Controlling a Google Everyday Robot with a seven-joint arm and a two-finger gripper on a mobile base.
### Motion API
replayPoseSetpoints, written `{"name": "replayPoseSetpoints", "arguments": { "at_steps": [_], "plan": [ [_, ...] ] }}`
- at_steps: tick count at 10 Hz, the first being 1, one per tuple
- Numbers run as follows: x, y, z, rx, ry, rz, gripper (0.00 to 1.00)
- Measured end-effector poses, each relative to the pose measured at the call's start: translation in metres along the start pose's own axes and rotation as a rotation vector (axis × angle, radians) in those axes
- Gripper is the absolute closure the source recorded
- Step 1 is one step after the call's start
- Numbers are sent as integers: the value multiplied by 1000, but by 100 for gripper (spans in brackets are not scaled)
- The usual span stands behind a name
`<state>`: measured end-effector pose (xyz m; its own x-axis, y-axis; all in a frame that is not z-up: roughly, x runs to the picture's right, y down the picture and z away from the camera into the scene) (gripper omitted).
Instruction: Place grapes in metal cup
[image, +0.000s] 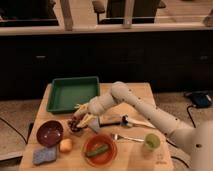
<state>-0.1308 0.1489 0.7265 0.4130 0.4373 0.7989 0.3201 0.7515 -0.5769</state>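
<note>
In the camera view, the grapes (74, 121) show as a small, dark purplish-brown clump of round berries near the left front of the wooden worktop (135, 92), just right of the maroon bowl (49, 132). The metal cup (76, 130) is a short, dull dark-grey shape right at the clump's lower edge. The two dark things run together, so whether the berries sit inside it or only against it cannot be told. The gripper (82, 116) hangs directly over and beside the grapes at the end of the white arm (142, 110), which reaches in from the lower right and covers part of them. How far it is open, and whether it has hold of the berries, cannot be told. Behind it lies a green tray (72, 92). In front are a pale orange fruit (65, 145), a blue sponge (44, 155) and an orange plate (111, 155) carrying a green vegetable (98, 149). To the right lie a fork (125, 137), a dark utensil (114, 120) under the arm, and a clear greenish cup (152, 141).
</note>
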Motion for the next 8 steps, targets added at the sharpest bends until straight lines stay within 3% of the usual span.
{"name": "replayPoseSetpoints", "arguments": {
  "at_steps": [6,8],
  "plan": [
    [3,1,-2,0,-4,6,20],
    [3,1,-3,3,13,5,20]
  ]
}}
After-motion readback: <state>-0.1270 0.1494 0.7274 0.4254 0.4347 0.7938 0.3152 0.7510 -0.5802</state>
